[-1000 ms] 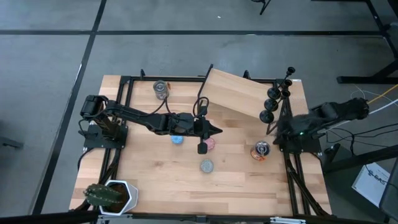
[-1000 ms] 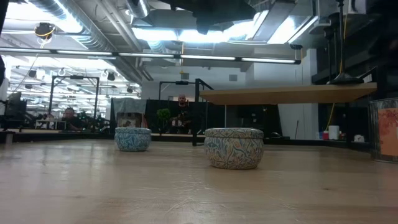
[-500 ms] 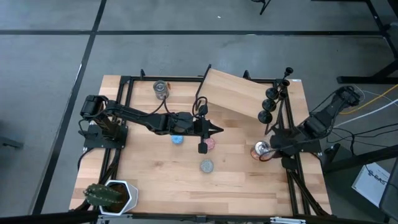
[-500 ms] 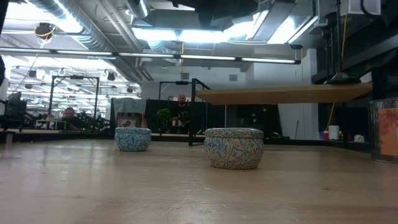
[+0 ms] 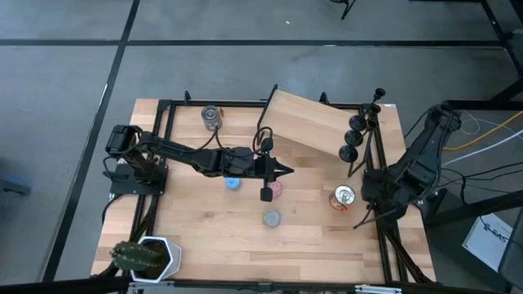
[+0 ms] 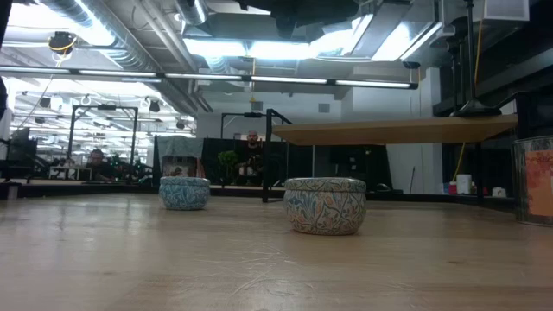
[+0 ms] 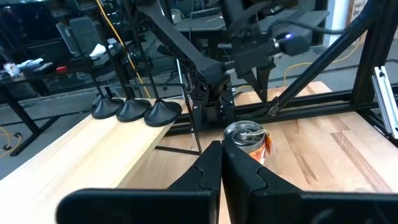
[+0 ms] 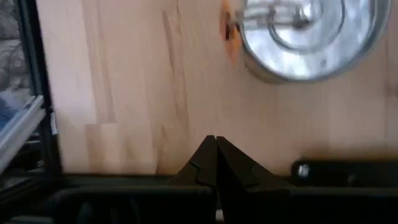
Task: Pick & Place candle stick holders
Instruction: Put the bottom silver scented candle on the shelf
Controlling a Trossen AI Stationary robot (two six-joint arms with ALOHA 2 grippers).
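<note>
your left tool [image 5: 286,171] sits closed, holding nothing, mid frame of the high view, just above the pink disc [image 5: 275,188]. right tool [image 5: 356,224] is also closed & empty, at the lower right by the surface [image 5: 204,220] edge, just right of the orange can [image 5: 343,197]. three black candle stick holders [image 5: 358,135] stand in a row at the right end of the raised wooden board [image 5: 306,121], upper right, well apart from both tools. blue disc [image 5: 234,183] & grey disc [image 5: 271,218] near centre, 2nd can [image 5: 212,118] upper left, cactus pot [image 5: 147,256] lower left.

bright overhead glare, soft shadows
</note>
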